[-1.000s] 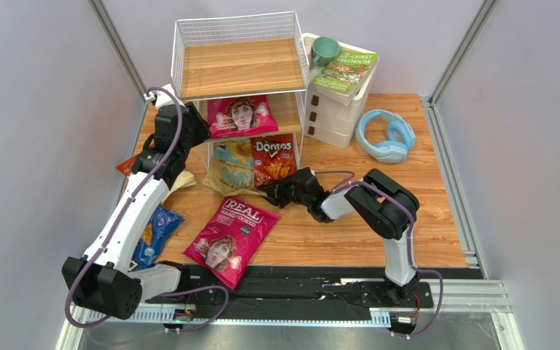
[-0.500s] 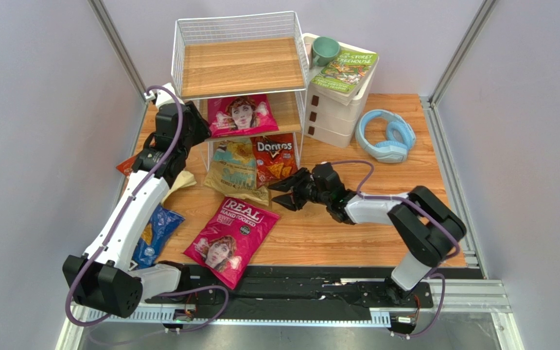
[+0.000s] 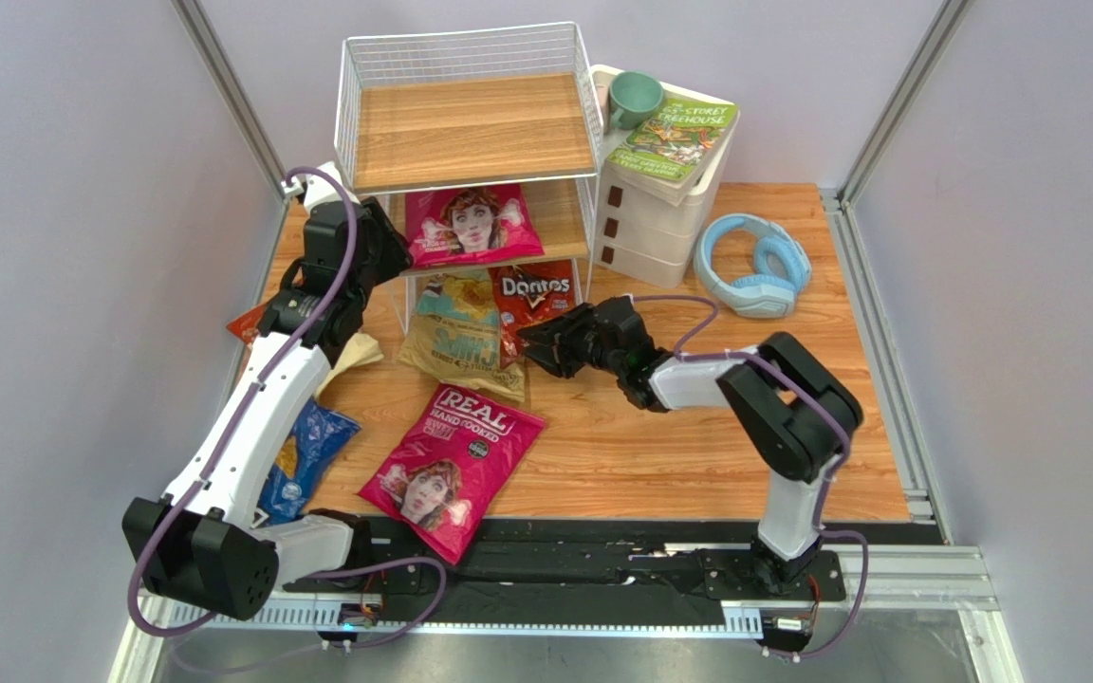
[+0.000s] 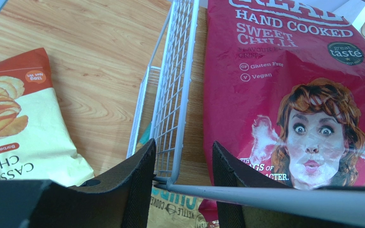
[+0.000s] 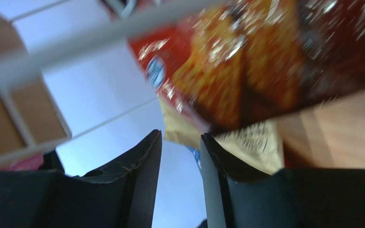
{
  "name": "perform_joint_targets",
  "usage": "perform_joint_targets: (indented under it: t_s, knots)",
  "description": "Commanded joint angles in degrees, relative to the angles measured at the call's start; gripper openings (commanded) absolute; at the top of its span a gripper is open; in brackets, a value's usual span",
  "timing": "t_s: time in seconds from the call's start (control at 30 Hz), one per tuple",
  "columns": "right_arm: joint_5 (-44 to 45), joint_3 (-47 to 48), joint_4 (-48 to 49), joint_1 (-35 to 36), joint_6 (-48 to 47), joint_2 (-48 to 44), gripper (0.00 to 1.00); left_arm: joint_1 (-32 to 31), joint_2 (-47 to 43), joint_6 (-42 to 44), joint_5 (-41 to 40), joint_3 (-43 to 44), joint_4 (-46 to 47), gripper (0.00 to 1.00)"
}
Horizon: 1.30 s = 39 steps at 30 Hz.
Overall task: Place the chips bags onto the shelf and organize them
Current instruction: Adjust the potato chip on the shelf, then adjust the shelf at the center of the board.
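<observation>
— Where's the red Doritos bag (image 3: 534, 295)?
— Propped in the shelf's (image 3: 467, 135) lowest level. Your right fingers (image 5: 139, 166) are just short of it, narrowly parted and empty. It's probably light, crinkly and slippery — pinch a sealed edge gently. Your left fingers (image 4: 134, 185) loosely straddle the shelf's mesh.

Red Doritos bag (image 5: 246, 57) blurred at right wrist, blue bag (image 3: 317, 441) half hidden under left arm (image 3: 260, 406), orange-and-cream bag (image 4: 22, 128) cropped
</observation>
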Motion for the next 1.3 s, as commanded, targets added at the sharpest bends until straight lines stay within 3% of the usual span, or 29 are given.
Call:
perform_joint_targets:
  t_s: [0.0, 0.3, 0.67, 0.83, 1.07, 1.27]
  knots:
    - [3.7, 4.2, 8.6, -0.1, 7.3, 7.2, 0.4, -0.8, 1.0, -5.7, 5.3, 0.7, -2.8, 0.41]
    - [6.3, 4.4, 13.2, 0.0, 10.1, 10.9, 0.4, -0.8, 1.1, -4.8, 5.2, 1.3, -3.5, 0.41]
    - [2.5, -5.2, 19.8, -2.1, 11.4, -2.7, 0.43, -0.8, 1.8, -4.4, 4.9, 3.2, -5.8, 0.48]
    - [0.0, -6.5, 0.9, -2.7, 7.2, -15.4, 0.44, 0.1, 0.5, -2.5, -1.7, 4.3, -7.1, 0.48]
    - [-5.0, -9.5, -7.1, -6.7, 3.9, -22.5, 0.43, 1.3, 7.3, 1.2, -0.6, 11.4, -6.3, 0.52]
    - [-5.5, -10.6, -21.5, -10.2, -1.5, -29.2, 0.43, 2.7, 7.9, 0.8, -2.1, 12.1, -7.3, 0.56]
